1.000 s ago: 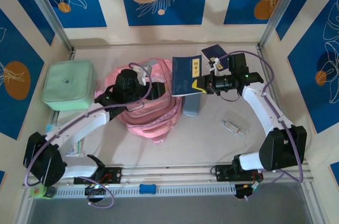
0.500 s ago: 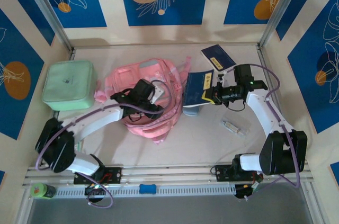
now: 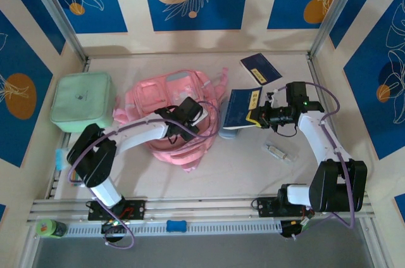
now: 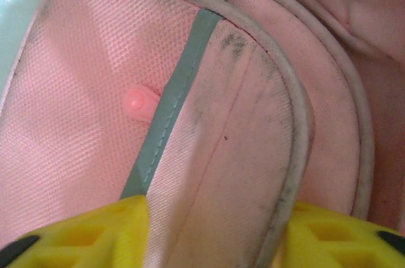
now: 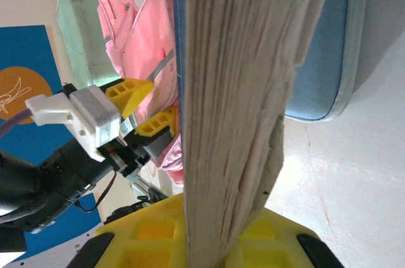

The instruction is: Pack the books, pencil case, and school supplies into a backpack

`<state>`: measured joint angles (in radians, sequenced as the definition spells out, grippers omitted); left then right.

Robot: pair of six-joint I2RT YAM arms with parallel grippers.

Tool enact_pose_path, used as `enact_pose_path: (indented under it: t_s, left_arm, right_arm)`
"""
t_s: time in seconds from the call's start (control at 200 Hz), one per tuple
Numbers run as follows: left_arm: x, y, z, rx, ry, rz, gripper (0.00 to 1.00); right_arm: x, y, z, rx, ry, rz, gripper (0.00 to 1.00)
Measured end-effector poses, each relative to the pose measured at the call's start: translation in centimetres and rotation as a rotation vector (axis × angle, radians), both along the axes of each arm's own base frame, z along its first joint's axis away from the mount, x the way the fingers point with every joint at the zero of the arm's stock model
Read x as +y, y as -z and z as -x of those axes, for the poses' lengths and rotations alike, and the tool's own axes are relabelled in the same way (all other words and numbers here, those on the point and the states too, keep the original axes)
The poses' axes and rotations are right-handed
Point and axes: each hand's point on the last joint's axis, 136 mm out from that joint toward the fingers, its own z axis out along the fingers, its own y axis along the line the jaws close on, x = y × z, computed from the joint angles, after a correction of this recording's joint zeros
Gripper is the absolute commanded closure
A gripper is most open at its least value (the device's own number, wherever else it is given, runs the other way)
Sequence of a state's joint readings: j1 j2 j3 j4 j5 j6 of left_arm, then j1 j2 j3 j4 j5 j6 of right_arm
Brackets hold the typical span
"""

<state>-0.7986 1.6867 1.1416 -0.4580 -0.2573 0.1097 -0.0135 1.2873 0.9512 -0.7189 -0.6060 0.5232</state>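
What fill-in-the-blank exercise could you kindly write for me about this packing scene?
1. The right gripper is shut on the larger ____.
2. The left gripper is at the pink ____.
3. In the top view, the mint-green ____ lies left of that.
Missing words: book; backpack; box.

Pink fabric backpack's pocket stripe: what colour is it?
Dull grey-green, a narrow stripe on the pink fabric backpack; clearest in the left wrist view.
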Motion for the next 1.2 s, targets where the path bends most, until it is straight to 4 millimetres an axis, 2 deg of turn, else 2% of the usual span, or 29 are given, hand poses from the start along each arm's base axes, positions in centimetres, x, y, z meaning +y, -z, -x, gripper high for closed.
enact_pose_path:
  t_s: [0.115,0.215,0.35,0.46,0.59,0.71,0.83,1.015,1.121,1.201]
  left_arm:
    - [-0.4,0.6,-0.4,0.000,0.005,-0.023,0.76]
    - [-0.6,-0.1,-1.0,-0.018,0.002,-0.030,0.89]
    - [-0.6,-1.6,-1.7,-0.049,-0.001,-0.040,0.97]
    - [-0.4,-3.7,-2.2,-0.081,-0.011,-0.047,1.00]
    - [0.1,-8.0,-3.2,-0.149,-0.045,-0.030,1.00]
    - [0.6,-12.7,-4.6,-0.238,-0.077,0.006,1.00]
    - [1.2,-15.4,-5.5,-0.284,-0.101,0.016,1.00]
    - [1.5,-16.3,-5.7,-0.294,-0.106,0.013,1.00]
    - [1.5,-16.3,-5.7,-0.291,-0.111,0.020,1.00]
    - [1.5,-16.3,-5.7,-0.288,-0.114,0.025,1.00]
  right_arm:
    - [0.0,-0.1,0.0,-0.001,0.000,-0.003,1.00]
    - [-0.1,-0.1,0.0,-0.003,0.004,-0.003,1.00]
    - [-0.3,-0.3,0.2,0.002,0.010,-0.003,1.00]
    - [-0.2,-0.6,0.7,0.004,0.008,-0.004,1.00]
    - [0.5,-1.3,1.3,-0.016,-0.018,-0.010,1.00]
    - [2.5,-1.2,2.4,0.002,-0.086,-0.014,1.00]
    - [5.1,-0.6,3.4,0.021,-0.158,-0.031,1.00]
    - [10.2,1.6,3.5,0.073,-0.265,-0.058,1.00]
    - [13.0,3.2,2.9,0.095,-0.306,-0.070,1.00]
    - [15.2,4.5,1.6,0.105,-0.321,-0.060,1.00]
